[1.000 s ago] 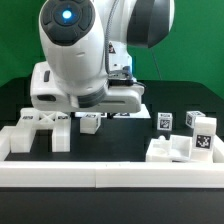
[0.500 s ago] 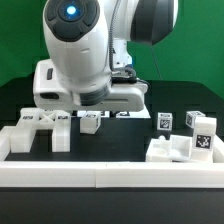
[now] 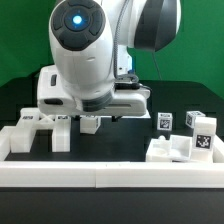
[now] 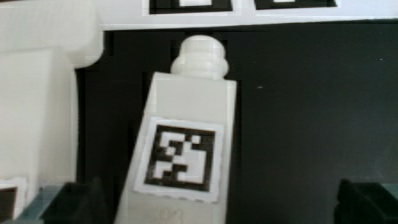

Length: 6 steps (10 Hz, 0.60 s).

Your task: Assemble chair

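While the gripper (image 4: pixel 217 208) hangs wide open with nothing in its hold, its two dark fingers (image 4: pixel 68 205) stand on either side of a long white post (image 4: pixel 187 140) of the chair, and bare gaps show between them and the post. The post lies flat on the black table (image 4: pixel 320 110). It is a matte, square-edged bar that ends in a rounded peg (image 4: pixel 199 55), and its upper face carries a square black-and-white marker tag (image 4: pixel 178 155). A broad white block (image 4: pixel 36 110) with a smooth face lies just beside it, and beyond the peg the thin marker board (image 4: pixel 214 8) shows its printed squares. In the exterior view the glossy, rounded white arm (image 3: pixel 85 50) fills the middle and hides all but the tips of the fingers. More chunky white chair parts lie loose on the table: a notched cluster (image 3: pixel 45 130) at the exterior view's left, a stepped block (image 3: pixel 175 148) at its right, and two small tagged cubes (image 3: pixel 163 122) (image 3: pixel 201 124) behind that block. A long low white border rail (image 3: pixel 110 176) runs across the front.
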Motion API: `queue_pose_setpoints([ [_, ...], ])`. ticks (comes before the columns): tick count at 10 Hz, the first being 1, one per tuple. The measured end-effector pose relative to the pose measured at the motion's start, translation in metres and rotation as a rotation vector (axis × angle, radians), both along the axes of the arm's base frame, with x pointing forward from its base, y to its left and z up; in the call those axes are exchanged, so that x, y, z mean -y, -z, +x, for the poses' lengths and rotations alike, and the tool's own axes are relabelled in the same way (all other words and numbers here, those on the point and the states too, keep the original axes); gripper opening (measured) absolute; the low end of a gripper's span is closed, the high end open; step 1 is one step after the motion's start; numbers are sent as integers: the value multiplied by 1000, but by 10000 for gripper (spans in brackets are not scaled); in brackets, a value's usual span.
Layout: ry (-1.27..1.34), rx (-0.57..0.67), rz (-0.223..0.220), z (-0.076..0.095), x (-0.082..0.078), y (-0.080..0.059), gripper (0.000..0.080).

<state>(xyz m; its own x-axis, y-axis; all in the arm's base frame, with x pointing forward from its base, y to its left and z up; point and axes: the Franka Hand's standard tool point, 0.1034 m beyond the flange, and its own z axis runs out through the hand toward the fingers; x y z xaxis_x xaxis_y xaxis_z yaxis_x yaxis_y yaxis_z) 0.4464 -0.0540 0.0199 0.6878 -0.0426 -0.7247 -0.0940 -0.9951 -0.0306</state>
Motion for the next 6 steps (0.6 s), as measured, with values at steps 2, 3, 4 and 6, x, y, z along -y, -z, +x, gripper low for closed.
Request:
queue_pose_setpoints([
  [2,0,0,0,0,0,0,649],
  [3,0,0,0,0,0,0,649],
  [4,8,-4,-4,-1,1,0,649],
  [6,36,-27,-27,-5,3,5,649],
])
